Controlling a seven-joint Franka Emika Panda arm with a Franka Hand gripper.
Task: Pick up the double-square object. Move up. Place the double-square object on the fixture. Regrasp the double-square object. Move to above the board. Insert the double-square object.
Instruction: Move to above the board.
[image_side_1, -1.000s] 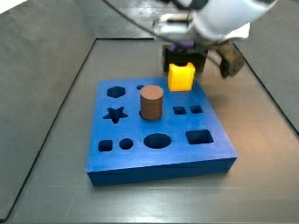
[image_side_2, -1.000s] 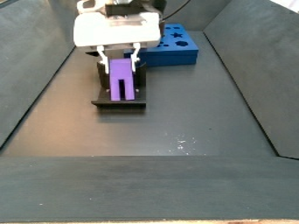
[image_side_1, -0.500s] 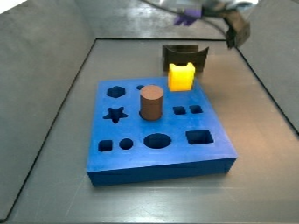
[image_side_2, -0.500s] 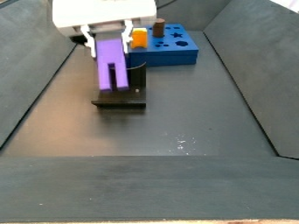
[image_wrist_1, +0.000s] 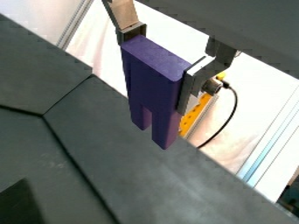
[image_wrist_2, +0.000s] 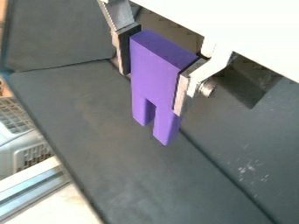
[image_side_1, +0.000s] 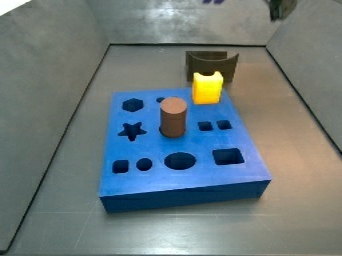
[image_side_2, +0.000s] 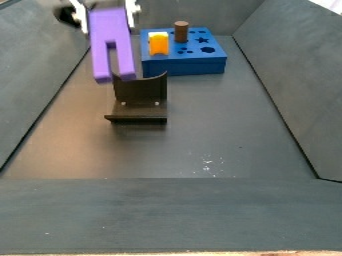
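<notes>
- Hand (image_wrist_2: 158, 68) pinching the double-square object (image_wrist_2: 158, 83) between its silver plates; both wrist views show it clamped at the top, notched end hanging down.
- We see it has gone up: a second ago the purple piece sat in the fixture (image_side_2: 138, 101), now it hangs high above it, up left in a side view (image_side_2: 110, 45).
- Fixture is empty now; we judge the regrasp done and the move to above the board (image_side_1: 181, 150) in progress.
- Board lies behind and slightly right of the fixture in a side view (image_side_2: 198, 52), well apart from the hand.
- On the board: brown cylinder (image_side_1: 173, 117) and yellow block (image_side_1: 207, 87) stand upright; could get in the way on approach.
- Bench (image_side_2: 201, 140) otherwise bare between.
</notes>
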